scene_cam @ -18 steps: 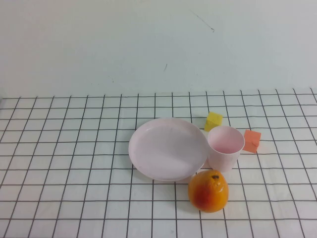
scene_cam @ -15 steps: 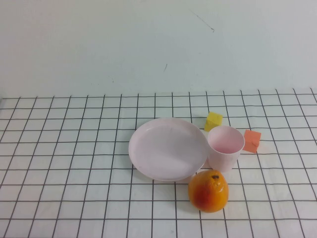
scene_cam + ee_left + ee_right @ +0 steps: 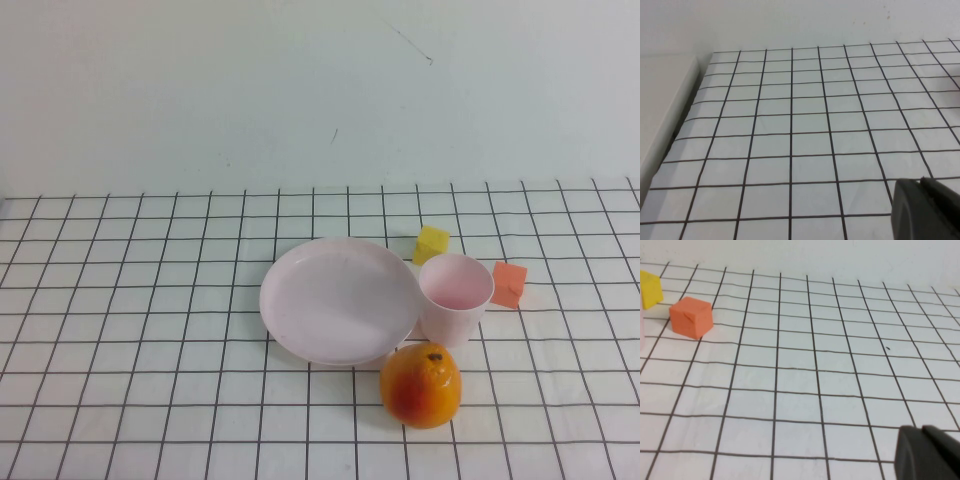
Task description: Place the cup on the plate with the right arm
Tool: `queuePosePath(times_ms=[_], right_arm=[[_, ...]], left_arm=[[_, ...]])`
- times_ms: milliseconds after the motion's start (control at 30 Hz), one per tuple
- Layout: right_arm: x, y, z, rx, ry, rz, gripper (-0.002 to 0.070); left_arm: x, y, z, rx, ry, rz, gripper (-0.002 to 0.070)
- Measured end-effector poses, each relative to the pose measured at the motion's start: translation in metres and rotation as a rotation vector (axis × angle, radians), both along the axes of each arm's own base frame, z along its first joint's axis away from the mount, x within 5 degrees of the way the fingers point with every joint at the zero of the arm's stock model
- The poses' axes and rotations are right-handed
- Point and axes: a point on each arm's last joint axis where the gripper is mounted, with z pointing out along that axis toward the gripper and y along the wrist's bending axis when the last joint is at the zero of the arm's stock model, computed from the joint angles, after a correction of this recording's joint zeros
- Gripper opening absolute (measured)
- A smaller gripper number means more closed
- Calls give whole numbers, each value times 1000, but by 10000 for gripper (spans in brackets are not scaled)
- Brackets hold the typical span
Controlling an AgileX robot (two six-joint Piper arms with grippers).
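The pale pink cup [image 3: 456, 296] stands upright on the gridded cloth, touching the right edge of the pale pink plate [image 3: 338, 300]. The plate is empty. Neither arm shows in the high view. My right gripper [image 3: 922, 431] shows only in its wrist view as dark fingertips pressed together, empty, held above the cloth well to the right of the cup. A thin sliver of the cup [image 3: 641, 332] shows at that view's edge. My left gripper [image 3: 920, 183] is shut and empty over bare cloth at the left.
An orange fruit [image 3: 421, 385] sits just in front of the cup. A yellow cube [image 3: 432, 244] lies behind the cup and an orange cube [image 3: 509, 284] to its right. Both cubes show in the right wrist view [image 3: 690, 316]. A white wall backs the table.
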Motion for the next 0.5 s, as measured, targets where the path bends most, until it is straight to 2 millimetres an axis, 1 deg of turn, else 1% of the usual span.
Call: queuePosePath(times_ms=[333,433,500], right_arm=[[1,0,1,-3,-17,0,-2],[2,0,6,-9,-76,2,-2],[4,0,13,-18,-150,5,-2]], left_arm=[[0,0,0,0,0,0,-3],[0,0,0,0,0,0,-3],[0,0,0,0,0,0,-3]])
